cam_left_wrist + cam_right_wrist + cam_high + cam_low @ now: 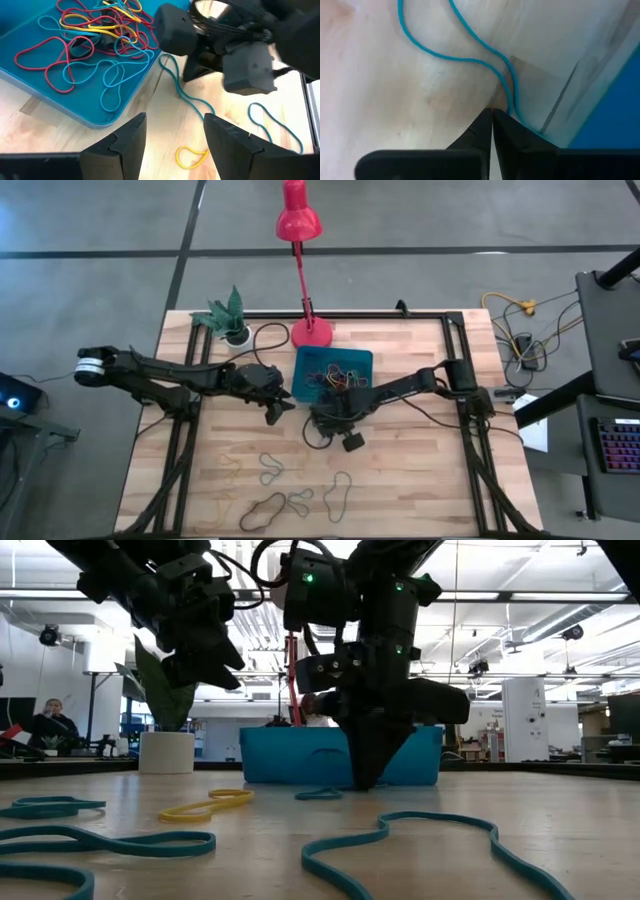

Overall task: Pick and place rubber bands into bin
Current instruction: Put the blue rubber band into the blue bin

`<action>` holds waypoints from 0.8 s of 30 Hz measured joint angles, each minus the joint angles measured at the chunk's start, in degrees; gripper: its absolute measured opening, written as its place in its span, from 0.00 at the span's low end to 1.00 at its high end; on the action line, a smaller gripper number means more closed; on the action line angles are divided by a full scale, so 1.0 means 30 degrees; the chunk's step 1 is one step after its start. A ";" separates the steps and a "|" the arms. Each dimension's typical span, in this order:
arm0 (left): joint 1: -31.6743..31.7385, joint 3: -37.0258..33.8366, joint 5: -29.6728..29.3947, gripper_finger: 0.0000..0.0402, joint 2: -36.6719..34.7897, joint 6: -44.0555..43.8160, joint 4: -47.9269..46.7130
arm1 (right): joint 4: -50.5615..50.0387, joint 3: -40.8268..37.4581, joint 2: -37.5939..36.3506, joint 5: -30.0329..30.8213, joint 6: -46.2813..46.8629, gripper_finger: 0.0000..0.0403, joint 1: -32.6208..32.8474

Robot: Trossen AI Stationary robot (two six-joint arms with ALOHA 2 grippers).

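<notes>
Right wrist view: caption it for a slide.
Right gripper, jaws shut next to a blue rubber band, beside the teal bin.

Both arms are matte black and jointed, the left arm [170,375] tipped by a white cylindrical cap, black cables looping along them; small green lights glow on the housings.

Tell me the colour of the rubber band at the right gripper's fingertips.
Blue; the rubber band at the right gripper shows best in the right wrist view.

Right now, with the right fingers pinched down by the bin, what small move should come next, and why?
Probably open the right gripper: its fingers appear shut next to the teal rubber band at the tabletop beside the bin, so opening should let them close around the band.
</notes>
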 joint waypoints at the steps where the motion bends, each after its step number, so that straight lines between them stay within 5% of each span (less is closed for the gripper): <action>1: 0.0000 0.0000 0.0000 0.45 0.0000 0.0000 0.0000 | 0.0138 0.0029 -0.0204 0.0180 0.0272 0.02 0.0033; 7: 0.0000 0.0000 -0.0007 0.45 0.0000 0.0000 0.0014 | 0.1613 0.0317 -0.2432 0.1339 0.1586 0.02 -0.0270; 15: 0.0000 0.0001 -0.0007 0.45 -0.0007 0.0823 0.0081 | 0.1310 0.0215 -0.1493 0.0764 0.0510 0.03 -0.0178; 24: 0.0002 0.0007 0.0007 0.45 -0.0007 0.0809 0.0015 | 0.1276 0.0419 0.0062 0.0977 -0.0942 0.24 0.0128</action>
